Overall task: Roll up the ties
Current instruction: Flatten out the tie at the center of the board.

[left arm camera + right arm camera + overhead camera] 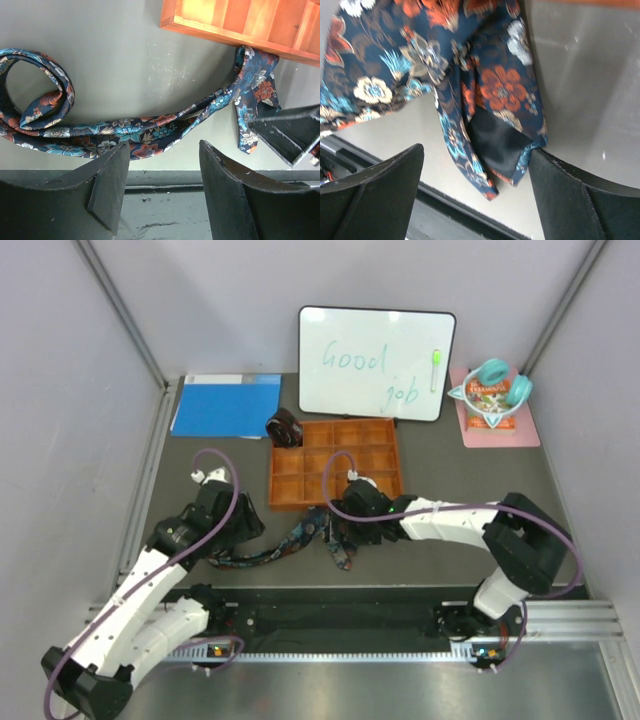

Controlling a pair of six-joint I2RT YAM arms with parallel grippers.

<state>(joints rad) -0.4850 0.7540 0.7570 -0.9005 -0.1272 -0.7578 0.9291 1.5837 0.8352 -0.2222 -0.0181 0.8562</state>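
The navy floral tie (283, 545) lies loose on the dark table in front of the orange tray (295, 504). In the left wrist view the floral tie (125, 132) makes a loose loop at the left, then runs right to the tray's edge (210, 27). My left gripper (247, 531) is open and empty, its fingers (107, 185) just near of the strip. My right gripper (335, 508) is open above the tie's folded wide end (490, 100), whose tip touches the right finger (575, 200). The brown-maroon tie (285, 428) sits as a coil at the tray's far left corner.
A whiteboard (375, 362) reading "Good job" stands behind the tray. A blue folder (225, 405) lies at the back left, and a pink mat with teal headphones (493, 400) at the back right. A black rail (340, 620) runs along the near edge.
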